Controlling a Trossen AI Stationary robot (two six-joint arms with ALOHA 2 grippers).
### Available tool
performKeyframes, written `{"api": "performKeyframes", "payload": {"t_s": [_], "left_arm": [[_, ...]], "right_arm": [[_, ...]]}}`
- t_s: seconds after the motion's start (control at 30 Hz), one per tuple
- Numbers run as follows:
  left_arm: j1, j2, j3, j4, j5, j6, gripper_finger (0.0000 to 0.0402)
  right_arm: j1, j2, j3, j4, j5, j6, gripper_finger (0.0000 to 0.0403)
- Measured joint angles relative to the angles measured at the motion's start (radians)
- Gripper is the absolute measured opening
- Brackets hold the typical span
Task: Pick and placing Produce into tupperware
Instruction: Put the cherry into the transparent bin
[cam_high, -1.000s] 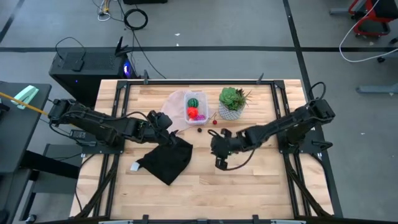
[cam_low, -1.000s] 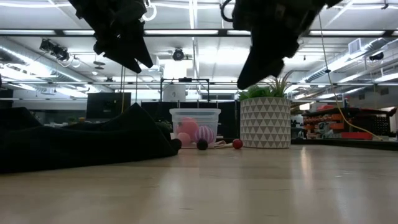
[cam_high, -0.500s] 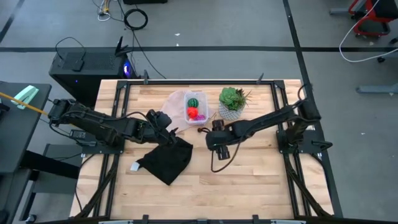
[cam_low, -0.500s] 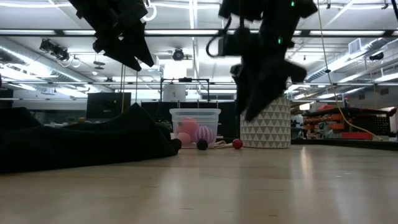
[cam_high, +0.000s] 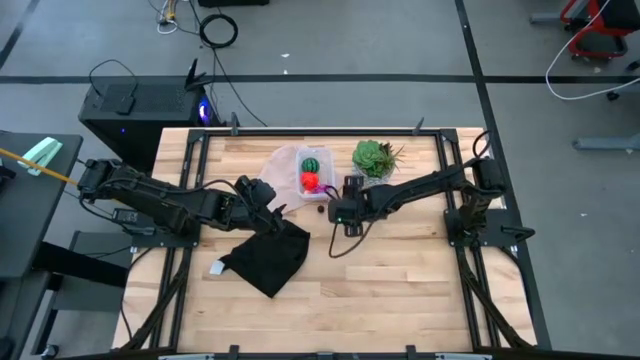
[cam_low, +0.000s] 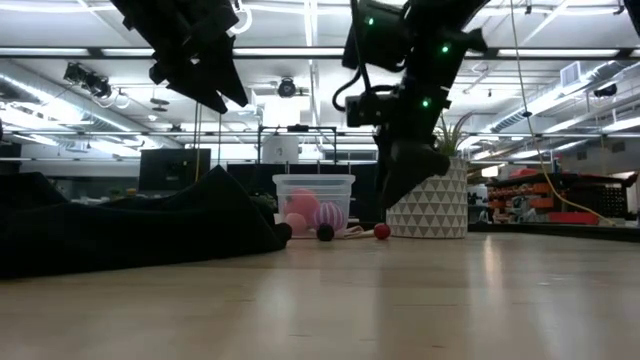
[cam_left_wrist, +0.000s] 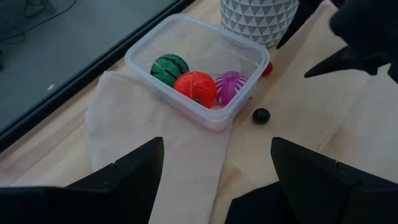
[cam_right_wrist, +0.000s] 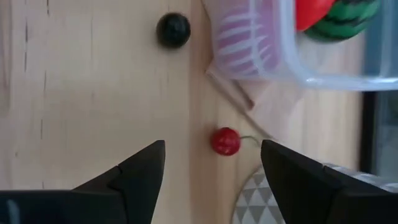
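The clear tupperware (cam_left_wrist: 219, 114) stands at the far middle of the table on a pale pinkish sheet (cam_left_wrist: 149, 143). In it lie a green striped ball (cam_left_wrist: 169, 65), a red-orange ball (cam_left_wrist: 194, 88) and a magenta piece (cam_left_wrist: 231, 86). A dark little ball (cam_right_wrist: 173, 30) and a red cherry-like bit (cam_right_wrist: 225, 141) lie on the wood beside the tub. My right gripper (cam_right_wrist: 214, 177) hangs open above the red bit, slanting down. My left gripper (cam_left_wrist: 214, 180) waits open above the table, left of the tub, over a black cloth (cam_high: 268, 255).
A green succulent in a white patterned pot (cam_high: 372, 165) stands right of the tub, close to my right gripper. The black cloth lies heaped at the middle left, with a small white tag (cam_high: 216, 267) beside it. Bare wood stretches along the near half of the table.
My right gripper has gone from the table's middle toward the far edge and down, to the small bits beside the tub. It has rolled, tipped further down and opened. The produce and the tub have stayed put.
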Motion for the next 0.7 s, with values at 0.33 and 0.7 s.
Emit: {"api": "performKeyframes", "payload": {"t_s": [0.33,0.7], "left_arm": [[0.0,0.0,0.0,0.002,-0.029,-0.021,0.0302],[0.0,0.0,0.0,-0.001,-0.029,-0.04,0.0302]], "right_arm": [[-0.075,0.0,0.0,-0.006,-0.211,-0.097,0.0269],[-0.122,0.006,0.0,0.015,-0.201,-0.102,0.0268]]}}
